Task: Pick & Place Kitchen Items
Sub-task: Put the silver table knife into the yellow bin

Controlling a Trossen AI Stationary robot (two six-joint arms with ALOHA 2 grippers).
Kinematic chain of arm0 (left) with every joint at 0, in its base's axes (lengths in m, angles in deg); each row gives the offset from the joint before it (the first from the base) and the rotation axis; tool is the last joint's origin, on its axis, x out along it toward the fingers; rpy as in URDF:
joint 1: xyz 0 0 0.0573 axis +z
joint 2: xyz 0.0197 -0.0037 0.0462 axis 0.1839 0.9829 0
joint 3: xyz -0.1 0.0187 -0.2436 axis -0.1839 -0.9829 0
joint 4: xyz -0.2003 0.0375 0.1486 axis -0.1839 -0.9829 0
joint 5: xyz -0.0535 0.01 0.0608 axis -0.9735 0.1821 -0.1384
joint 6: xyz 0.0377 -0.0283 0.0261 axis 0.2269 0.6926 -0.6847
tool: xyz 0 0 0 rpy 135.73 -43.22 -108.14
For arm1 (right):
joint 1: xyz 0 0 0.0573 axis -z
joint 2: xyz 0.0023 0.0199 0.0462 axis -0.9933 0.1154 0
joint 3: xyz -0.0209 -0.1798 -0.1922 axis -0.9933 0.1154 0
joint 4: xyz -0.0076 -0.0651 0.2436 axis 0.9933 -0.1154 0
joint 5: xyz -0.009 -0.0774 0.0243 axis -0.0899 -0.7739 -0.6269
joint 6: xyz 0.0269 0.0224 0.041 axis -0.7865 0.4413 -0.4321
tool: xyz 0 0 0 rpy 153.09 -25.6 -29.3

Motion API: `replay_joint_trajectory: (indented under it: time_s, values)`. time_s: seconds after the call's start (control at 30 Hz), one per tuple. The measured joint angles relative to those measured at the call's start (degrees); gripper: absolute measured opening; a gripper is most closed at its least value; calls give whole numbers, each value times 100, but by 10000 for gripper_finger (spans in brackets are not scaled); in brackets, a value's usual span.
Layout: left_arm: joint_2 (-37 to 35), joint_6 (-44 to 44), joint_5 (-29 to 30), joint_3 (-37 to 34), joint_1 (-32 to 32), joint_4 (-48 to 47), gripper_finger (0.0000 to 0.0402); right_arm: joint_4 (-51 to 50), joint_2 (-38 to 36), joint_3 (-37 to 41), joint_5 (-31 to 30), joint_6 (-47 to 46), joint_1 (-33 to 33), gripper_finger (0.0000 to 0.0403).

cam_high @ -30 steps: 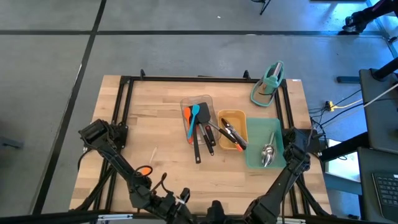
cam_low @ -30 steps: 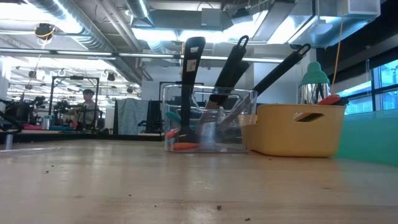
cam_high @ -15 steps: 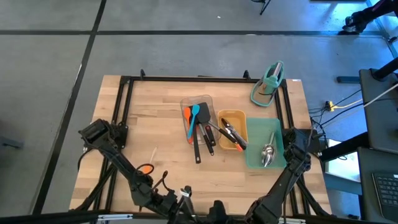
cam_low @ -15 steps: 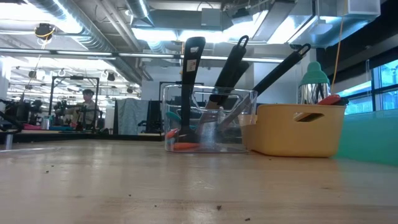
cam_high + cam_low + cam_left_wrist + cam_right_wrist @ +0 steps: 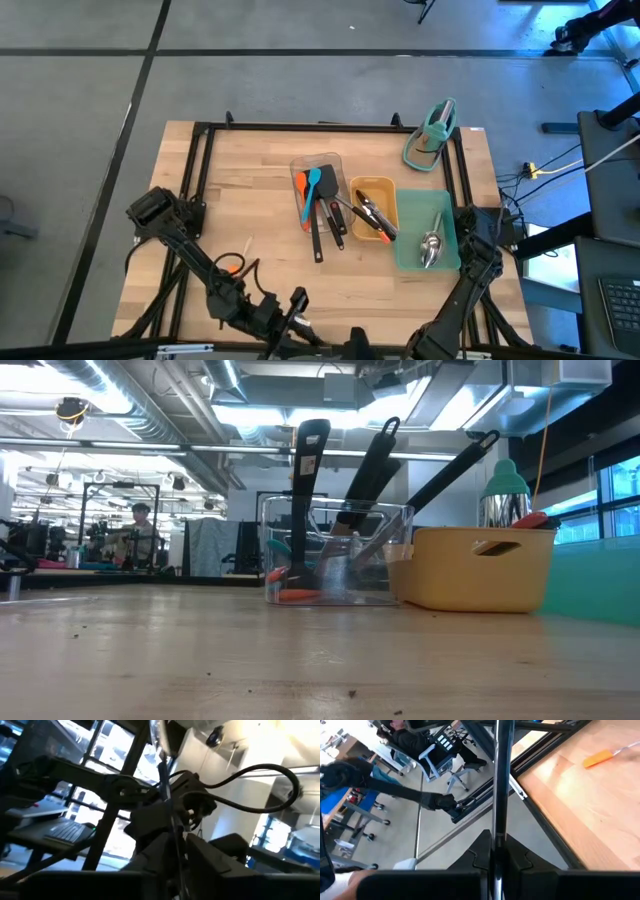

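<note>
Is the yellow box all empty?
No, the yellow box on the table holds tongs with black and orange handles.

light wooden bench (image 5: 250, 190) inside a black frame. resting directly on it: a clear tray (image 5: 318, 180) of utensils, a yellow tray (image 5: 372, 188) just beside it, a teal tray (image 5: 412, 232) next along, and a teal stand (image 5: 432, 135) at the far right corner.

Legible text, labels, brands, numbers, signs: none. A pale label shows on the handle of a black turner (image 5: 308, 460) in the low view, but its print is too small to read.
</note>
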Motion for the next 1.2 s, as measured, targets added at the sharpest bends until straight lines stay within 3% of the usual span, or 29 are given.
replay_joint_trajectory:
  time_s: [0.13, 0.4, 0.6, 0.77, 0.93, 1.2]
  values:
    - [-21, 75, 173, 0, -53, -188, 13, -114, 0, 2, -92, 66, -51, 15]
    - [-29, 77, 128, 2, -58, -370, 6, -94, 0, 4, -42, 159, -13, 17]
    - [-4, -68, -200, -9, -123, -563, 2, 640, -48, -2, -65, 678, 153, 82]
    - [-8, -49, -115, -8, -163, -630, 2, 1036, -59, -2, 144, 1047, 291, 115]
    - [-46, -78, -78, -9, -189, -710, 2, 888, -59, -2, 754, 852, 395, 112]
    - [-357, -125, 58, -7, -263, -1195, 2, 692, -58, -2, 794, 591, 224, 82]
